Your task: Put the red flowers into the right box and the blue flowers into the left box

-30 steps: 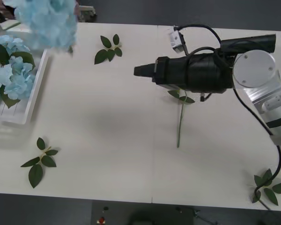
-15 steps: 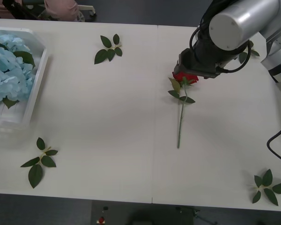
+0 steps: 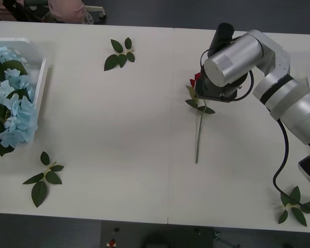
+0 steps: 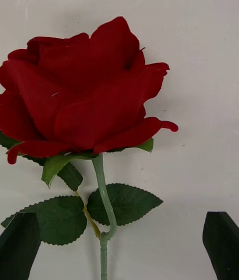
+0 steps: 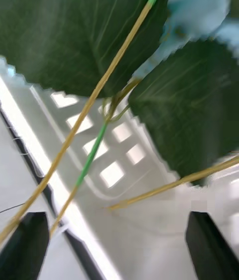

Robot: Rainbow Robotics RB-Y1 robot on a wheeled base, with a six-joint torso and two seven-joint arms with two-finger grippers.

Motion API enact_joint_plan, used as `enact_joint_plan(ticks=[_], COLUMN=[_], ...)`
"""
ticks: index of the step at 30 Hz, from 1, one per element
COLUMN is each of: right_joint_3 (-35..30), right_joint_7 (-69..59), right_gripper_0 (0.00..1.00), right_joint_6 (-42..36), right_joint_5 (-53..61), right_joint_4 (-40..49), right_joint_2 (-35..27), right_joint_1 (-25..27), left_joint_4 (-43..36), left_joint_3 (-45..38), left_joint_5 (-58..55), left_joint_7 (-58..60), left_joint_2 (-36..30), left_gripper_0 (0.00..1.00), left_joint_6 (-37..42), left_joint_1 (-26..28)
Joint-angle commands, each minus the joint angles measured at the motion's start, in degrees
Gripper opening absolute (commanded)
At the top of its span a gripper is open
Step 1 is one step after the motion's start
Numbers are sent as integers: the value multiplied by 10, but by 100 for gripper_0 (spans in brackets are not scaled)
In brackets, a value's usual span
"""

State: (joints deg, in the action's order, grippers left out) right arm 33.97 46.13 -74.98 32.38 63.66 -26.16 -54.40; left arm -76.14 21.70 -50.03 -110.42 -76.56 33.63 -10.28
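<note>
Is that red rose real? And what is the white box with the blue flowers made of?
The red rose looks fake: its petals have a soft, velvety, cloth-like look, and its stem is smooth, even green, likely plastic. The white box looks like glossy moulded plastic, with neat square slots in its wall. The blue flowers look like thin fabric too.
</note>
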Motion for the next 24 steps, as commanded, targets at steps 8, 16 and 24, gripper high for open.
enact_joint_plan(ticks=[8,16,24], right_joint_3=[49,49,38], right_joint_7=[-5,-3,1], right_gripper_0=[96,18,0], right_joint_6=[77,97,96], right_joint_5=[-27,-31,-20], right_joint_4=[-74,-103,-103], right_joint_2=[23,28,9], right_joint_1=[-7,-7,-22], left_joint_4=[-258,-464,-447], left_joint_3=[-217,-157,89], left_joint_5=[-119,-239,-174], left_joint_7=[-34,102,122], left_joint_2=[-21,176,168], left_gripper_0=[100,100,100], left_joint_6=[19,167,23], left_joint_1=[-4,-96,-182])
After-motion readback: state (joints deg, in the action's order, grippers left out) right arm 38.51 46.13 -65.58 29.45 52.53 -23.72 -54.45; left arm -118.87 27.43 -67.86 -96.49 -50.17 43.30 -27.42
